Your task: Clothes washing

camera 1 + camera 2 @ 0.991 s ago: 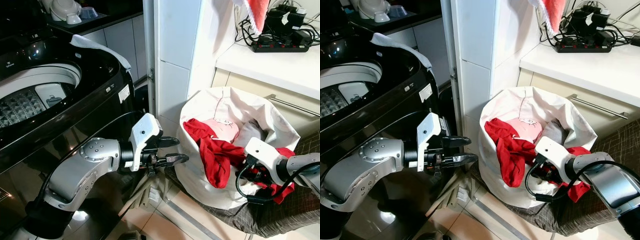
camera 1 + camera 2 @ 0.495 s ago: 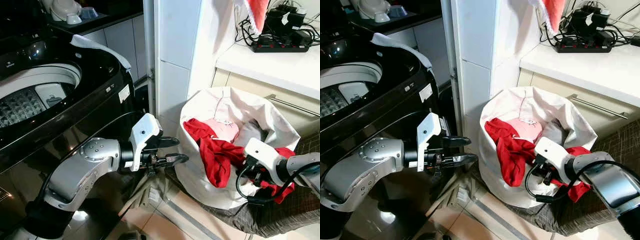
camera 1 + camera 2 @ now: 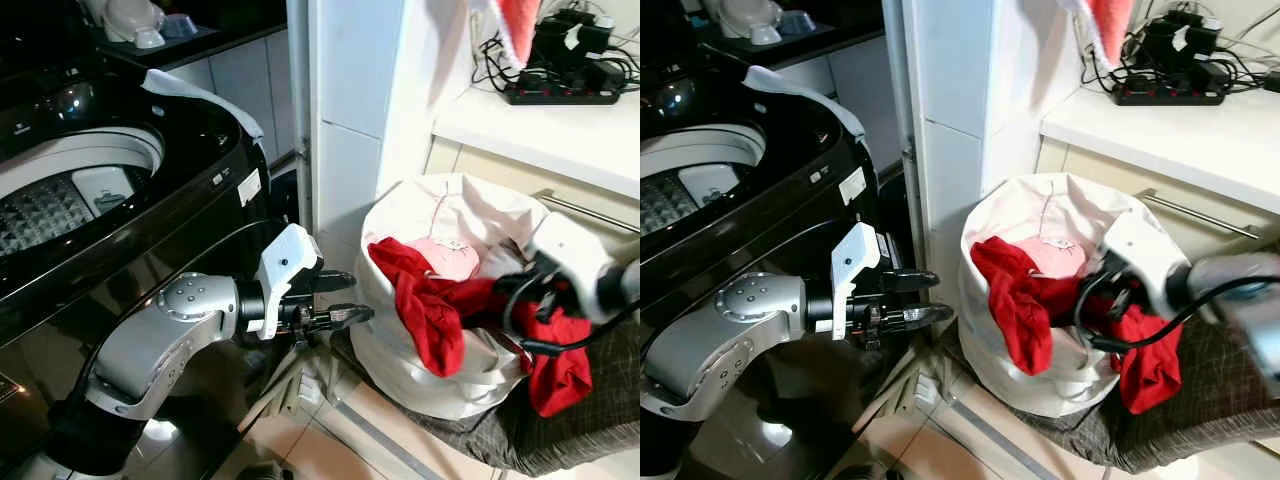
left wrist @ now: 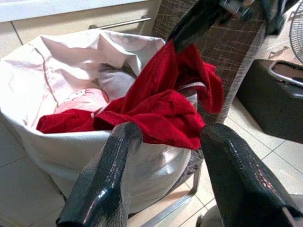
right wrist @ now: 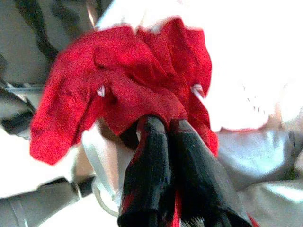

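White laundry bag [image 3: 440, 370]: landmark; stands open on a grey-brown woven seat [image 3: 590, 420], beside a white tiled pillar [image 3: 345, 110].

Red garment [image 3: 435, 315]: draped over the bag's front rim, one end trailing outside the bag on the seat side. A pink item [image 3: 445, 255] and a grey item [image 4: 116, 80] lie deeper inside the bag.

Right end effector [image 5: 165, 137]: above the bag's right side, fingers pressed together on the red garment (cloth bunched around both tips).

Left end effector [image 3: 335, 300]: level with the bag's outer side, near it but not touching; fingers spread, nothing between them.

Washing machine [image 3: 120, 180]: black top-loader, on the pillar's other side from the bag; drum [image 3: 45, 205] uncovered, white cloth [image 3: 195, 95] on its rear corner.

Table [image 3: 545, 125]: white, behind the bag; carries a black power strip [image 3: 560, 92].
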Controlling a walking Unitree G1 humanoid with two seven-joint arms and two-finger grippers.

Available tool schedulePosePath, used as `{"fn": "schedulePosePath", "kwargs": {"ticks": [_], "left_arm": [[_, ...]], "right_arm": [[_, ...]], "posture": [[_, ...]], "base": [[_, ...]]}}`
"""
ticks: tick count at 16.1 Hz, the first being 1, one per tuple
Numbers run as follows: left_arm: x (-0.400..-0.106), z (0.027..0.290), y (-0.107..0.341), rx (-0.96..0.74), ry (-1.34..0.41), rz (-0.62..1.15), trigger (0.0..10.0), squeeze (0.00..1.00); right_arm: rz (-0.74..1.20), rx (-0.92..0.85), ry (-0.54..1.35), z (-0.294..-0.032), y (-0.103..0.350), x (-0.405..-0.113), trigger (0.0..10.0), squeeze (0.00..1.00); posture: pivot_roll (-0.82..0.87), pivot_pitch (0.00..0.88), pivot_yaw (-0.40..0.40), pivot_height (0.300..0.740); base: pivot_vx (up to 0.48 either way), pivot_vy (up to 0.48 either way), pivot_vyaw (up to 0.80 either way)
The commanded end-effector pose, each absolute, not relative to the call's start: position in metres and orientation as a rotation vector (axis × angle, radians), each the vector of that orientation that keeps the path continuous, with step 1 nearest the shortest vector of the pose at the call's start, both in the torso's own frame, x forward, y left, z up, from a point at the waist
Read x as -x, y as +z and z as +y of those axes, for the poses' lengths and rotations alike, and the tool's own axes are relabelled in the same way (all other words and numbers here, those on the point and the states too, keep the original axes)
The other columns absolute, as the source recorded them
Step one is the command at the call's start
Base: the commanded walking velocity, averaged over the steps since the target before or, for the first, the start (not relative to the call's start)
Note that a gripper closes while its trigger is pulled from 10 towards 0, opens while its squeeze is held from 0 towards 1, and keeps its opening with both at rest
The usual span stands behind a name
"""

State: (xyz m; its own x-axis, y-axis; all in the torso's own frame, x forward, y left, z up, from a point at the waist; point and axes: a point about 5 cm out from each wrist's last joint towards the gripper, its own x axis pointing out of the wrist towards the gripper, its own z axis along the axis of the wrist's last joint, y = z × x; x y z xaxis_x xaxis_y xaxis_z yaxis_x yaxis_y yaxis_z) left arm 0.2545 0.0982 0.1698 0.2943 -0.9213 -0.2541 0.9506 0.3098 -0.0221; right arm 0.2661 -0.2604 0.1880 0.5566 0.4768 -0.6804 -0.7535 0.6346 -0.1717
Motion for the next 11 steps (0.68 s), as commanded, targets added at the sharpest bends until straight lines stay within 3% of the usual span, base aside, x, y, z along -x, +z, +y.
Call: {"fn": "schedulePosePath", "kwargs": {"ticks": [1,3,5,7,11], "left_arm": [[-0.260,0.103,0.173,-0.164,-1.223,0.220,10.0,0.00],[-0.273,0.102,0.184,-0.164,-1.132,0.118,10.0,0.00],[-0.306,0.099,0.218,-0.078,-0.875,-0.112,10.0,0.00],[-0.312,0.092,0.238,0.027,-0.865,-0.203,10.0,1.00],[-0.302,0.058,0.245,0.208,-1.026,-0.256,10.0,1.00]], "right_arm": [[0.546,0.434,0.770,-0.256,0.207,-0.270,0.0,0.00],[0.353,0.292,0.755,-0.246,0.235,-0.280,0.0,0.00],[0.041,0.075,0.729,-0.227,0.283,-0.297,0.0,0.00],[-0.096,-0.098,0.754,-0.209,0.305,-0.304,0.0,0.00],[-0.127,-0.294,0.845,-0.176,0.310,-0.307,0.0,0.00]], "posture": [[0.03,0.000,0.041,0.740],[0.03,0.000,0.041,0.740],[0.03,0.000,0.041,0.740],[0.02,0.000,0.042,0.740],[0.02,0.000,0.037,0.740]], "base": [[0.000,0.000,0.00],[0.000,0.000,0.00],[0.000,0.000,0.00],[0.000,0.000,0.00],[0.000,0.000,0.00]]}}
